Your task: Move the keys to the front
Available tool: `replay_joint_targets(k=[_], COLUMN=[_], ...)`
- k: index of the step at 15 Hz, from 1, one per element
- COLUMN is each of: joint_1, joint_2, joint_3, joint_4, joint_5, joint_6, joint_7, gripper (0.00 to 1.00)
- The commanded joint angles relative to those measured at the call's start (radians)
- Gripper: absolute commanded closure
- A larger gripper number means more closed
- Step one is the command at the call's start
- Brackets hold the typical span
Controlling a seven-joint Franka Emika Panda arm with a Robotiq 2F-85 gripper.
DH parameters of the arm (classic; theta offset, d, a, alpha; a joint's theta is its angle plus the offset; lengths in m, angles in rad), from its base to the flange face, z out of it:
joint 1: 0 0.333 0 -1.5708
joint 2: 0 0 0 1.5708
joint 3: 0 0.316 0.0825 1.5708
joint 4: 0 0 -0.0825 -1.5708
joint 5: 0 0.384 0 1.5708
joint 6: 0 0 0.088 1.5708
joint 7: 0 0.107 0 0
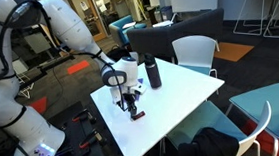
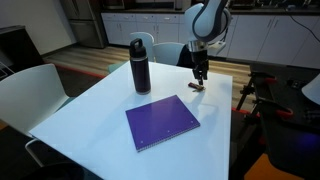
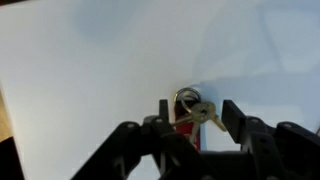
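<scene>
A white table (image 2: 80, 115) is being shown in both exterior views, its top being lit evenly. Around it an office lounge is being seen, with pale cabinets (image 2: 130, 25) being ranged along the wall beyond the black bottle (image 2: 140, 65) and wooden floor being glimpsed below them. The bottle is being kept upright on the table. A purple notebook (image 2: 162, 123) is being left flat just in front of the bottle, nearer the camera and apart from it. The keys (image 3: 192, 108) are being found on the bare tabletop near the bottle, to its side and close to the table's edge, well apart from the notebook. They are being straddled by the gripper (image 2: 200, 78), which is being held pointing straight down from the white arm (image 1: 43, 30). In the wrist view the jaws are being kept partly apart, one finger on each side of the bunch, with nothing being clamped. The count is being made as one bottle, one notebook, one bunch of keys, and three white chairs (image 1: 196, 52) in an exterior view.
</scene>
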Motion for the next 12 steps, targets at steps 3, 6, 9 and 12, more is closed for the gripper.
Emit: replay_joint_targets(k=[3,6,9,12], joint_1=[0.1,0.085,0.065,0.058], joint_2=[-0.178,-0.282,-0.364,-0.427], joint_3=[-0.108,-0.113,-0.104,-0.099], joint_4=[-0.188,-0.269,-0.309,-0.325], joint_5=[-0.11,-0.103,-0.084,-0.081], joint_6=[0.163,0.306,0.367,0.372], joint_7=[0.13,0.107,0.093,0.093], gripper=[0.0,0.0,0.0,0.0])
